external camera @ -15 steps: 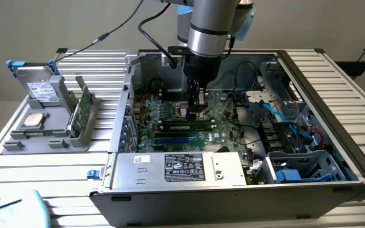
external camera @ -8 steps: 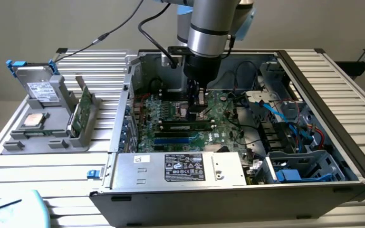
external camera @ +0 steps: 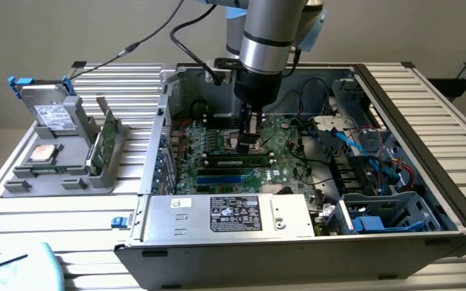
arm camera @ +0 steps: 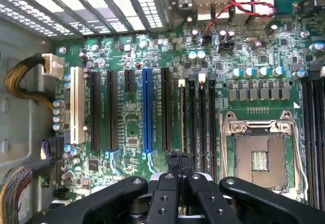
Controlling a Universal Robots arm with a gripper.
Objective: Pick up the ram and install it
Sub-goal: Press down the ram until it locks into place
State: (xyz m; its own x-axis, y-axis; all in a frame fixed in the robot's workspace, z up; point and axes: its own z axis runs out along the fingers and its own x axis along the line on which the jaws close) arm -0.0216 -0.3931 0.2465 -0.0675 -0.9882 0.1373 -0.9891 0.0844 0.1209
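The ram (external camera: 237, 161), a slim dark-green stick with white labels, lies along a slot of the motherboard (external camera: 209, 139) inside the open computer case. In the wrist view the ram (arm camera: 182, 117) shows edge-on as a thin strip in one of the black memory slots, with a white latch at its far end. My gripper (external camera: 247, 140) hangs straight down just over the stick, at its middle. Its black fingers (arm camera: 172, 161) are pressed together with nothing between them, right above that slot. Whether they touch the stick I cannot tell.
A grey power supply (external camera: 229, 215) fills the case's near side. Blue and red cables (external camera: 378, 157) and drive cages crowd the exterior view's right. An empty processor socket (arm camera: 259, 155) lies beside the memory slots. Outside the case, a grey holder (external camera: 55, 176) carries a green card (external camera: 104, 142) and a silver chip (external camera: 43, 153).
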